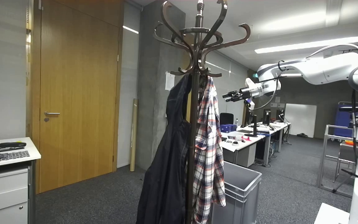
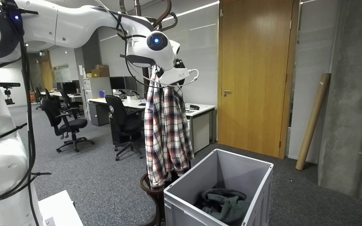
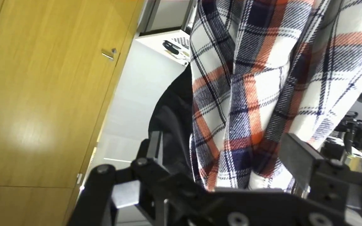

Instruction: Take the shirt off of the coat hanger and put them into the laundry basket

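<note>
I log the dark wooden coat stand (image 1: 193, 124) upright, the grey laundry basket (image 2: 240, 169) just beside it, and the plaid shirt (image 1: 208, 146) hanging from the stand, outside the basket. Posted white sheet (image 1: 169, 81): anything on it too small for me to read. In an exterior view my gripper (image 1: 224, 97) points at the shirt across a gap; in the wrist view its fingers (image 3: 154, 147) stand wide apart, holding nothing

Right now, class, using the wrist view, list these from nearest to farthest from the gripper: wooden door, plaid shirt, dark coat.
1. Plaid shirt: centre to right, foremost.
2. Dark coat: centre, partly behind the shirt.
3. Wooden door: left, in the background.
</note>
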Available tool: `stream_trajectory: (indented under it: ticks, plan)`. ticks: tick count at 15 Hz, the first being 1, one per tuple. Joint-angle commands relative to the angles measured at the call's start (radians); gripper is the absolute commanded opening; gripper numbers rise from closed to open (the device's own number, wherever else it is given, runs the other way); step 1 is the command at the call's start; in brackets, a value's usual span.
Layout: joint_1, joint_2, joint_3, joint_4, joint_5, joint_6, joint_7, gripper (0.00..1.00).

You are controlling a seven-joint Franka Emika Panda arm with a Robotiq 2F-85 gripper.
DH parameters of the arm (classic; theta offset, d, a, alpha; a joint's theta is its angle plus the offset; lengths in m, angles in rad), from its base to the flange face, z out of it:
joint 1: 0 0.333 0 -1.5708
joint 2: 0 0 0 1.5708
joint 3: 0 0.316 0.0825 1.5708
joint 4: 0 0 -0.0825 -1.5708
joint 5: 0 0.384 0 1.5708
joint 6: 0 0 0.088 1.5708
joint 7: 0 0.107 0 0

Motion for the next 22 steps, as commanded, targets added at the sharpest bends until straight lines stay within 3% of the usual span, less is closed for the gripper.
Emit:
stream_trajectory:
  ticks: [1,10,22]
  plan:
    - [-0.039,0.102,0.043,0.122,0.045,-0.067,-0.05,1.0]
    - [-0.069,0.238,0.099,0.293,0.103,-0.109,-0.084,1.0]
    - [-0.066,0.279,0.155,0.47,0.074,-0.127,-0.098,1.0]
